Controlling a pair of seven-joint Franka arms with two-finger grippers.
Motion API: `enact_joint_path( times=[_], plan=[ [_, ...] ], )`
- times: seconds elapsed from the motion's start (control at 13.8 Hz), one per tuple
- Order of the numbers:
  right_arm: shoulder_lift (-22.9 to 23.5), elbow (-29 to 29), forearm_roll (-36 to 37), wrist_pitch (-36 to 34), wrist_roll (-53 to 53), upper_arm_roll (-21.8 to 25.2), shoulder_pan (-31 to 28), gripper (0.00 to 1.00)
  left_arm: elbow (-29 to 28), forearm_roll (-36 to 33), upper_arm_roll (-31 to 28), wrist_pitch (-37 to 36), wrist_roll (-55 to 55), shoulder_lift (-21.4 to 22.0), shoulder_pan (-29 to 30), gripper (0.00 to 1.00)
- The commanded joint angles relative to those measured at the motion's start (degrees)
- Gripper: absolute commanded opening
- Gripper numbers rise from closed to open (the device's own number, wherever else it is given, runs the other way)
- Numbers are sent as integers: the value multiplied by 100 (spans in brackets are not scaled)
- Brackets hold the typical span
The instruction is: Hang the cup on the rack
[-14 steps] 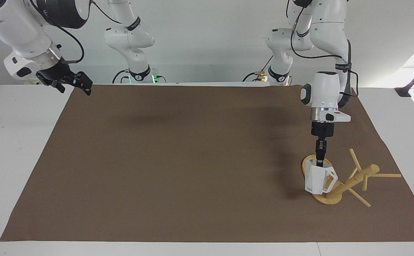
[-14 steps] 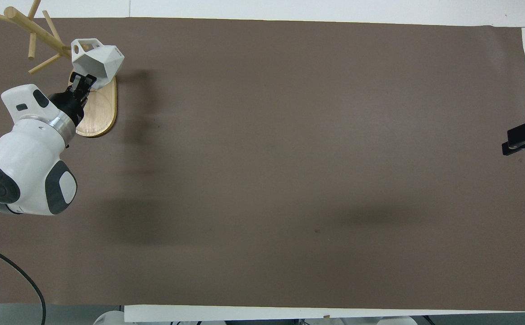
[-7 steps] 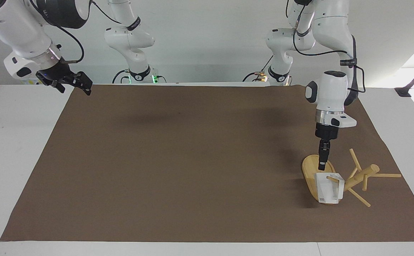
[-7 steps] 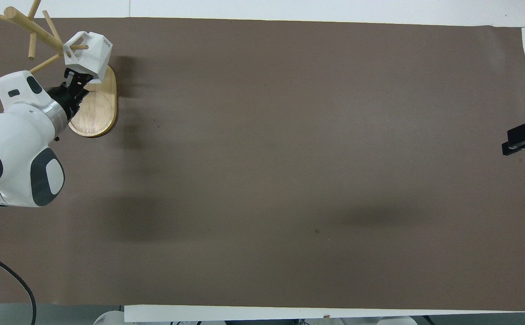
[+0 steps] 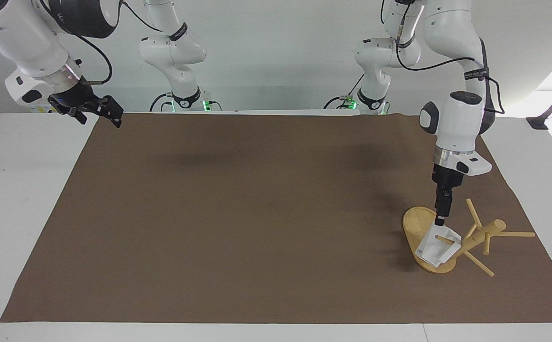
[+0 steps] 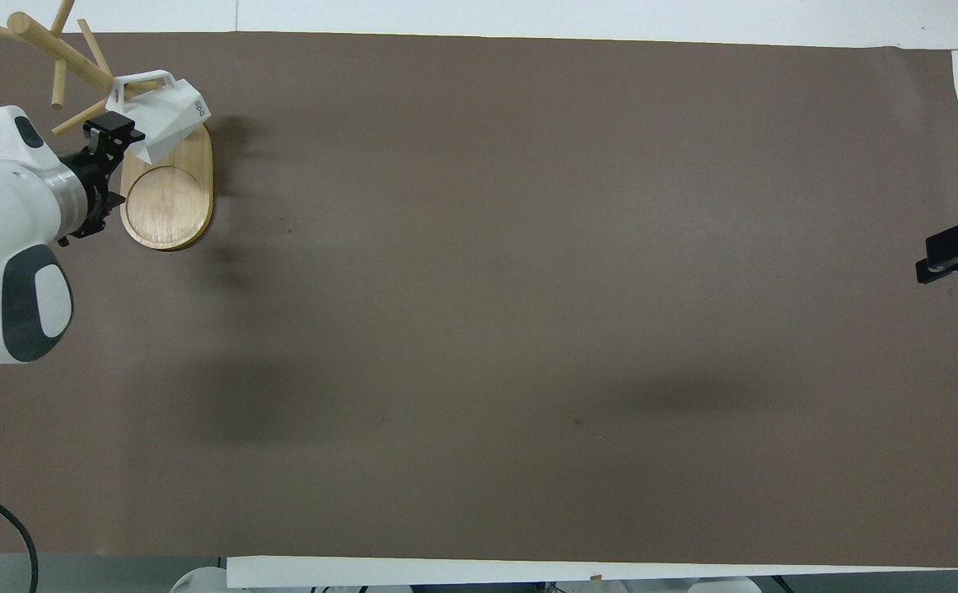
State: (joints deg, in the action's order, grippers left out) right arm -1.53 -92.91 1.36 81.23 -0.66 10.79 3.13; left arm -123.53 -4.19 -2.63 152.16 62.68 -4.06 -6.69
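Facing view: cup (image 5: 436, 248) hangs by its handle on rack (image 5: 475, 237) peg.

I can make out only one bit of marking: a small dark print on a side facet of the cup (image 6: 167, 115), at the upper left of the overhead view. It looks like three or so short characters, but I cannot read them. In the facing view that mark also shows. No other lettering, number or sign is legible to me anywhere.
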Motion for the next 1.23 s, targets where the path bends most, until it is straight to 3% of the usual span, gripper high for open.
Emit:
enact_joint_path(
  times=[0.0, 0.22, 0.58, 0.8, 1.16],
  plan=[
    [-75, -96, 48, 34, 31, -24, -14, 99, 424, -125, 35, -1666, -753, 388, 203, 100],
    [-75, -96, 48, 42, 31, -24, -14, 99, 943, -108, 26, -3336, -2132, 713, 256, 100],
    [-75, -96, 48, 33, 31, -16, -14, 99, 2656, 251, 26, -6404, -4864, 557, 265, 100],
    [-75, -96, 48, 42, 23, -16, -14, 99, 2931, 569, 26, -7015, -6361, 486, 379, 100],
    [-75, -96, 48, 33, 23, -24, -14, 99, 3695, 604, 87, -7225, -6443, 108, 379, 100]
  ],
)
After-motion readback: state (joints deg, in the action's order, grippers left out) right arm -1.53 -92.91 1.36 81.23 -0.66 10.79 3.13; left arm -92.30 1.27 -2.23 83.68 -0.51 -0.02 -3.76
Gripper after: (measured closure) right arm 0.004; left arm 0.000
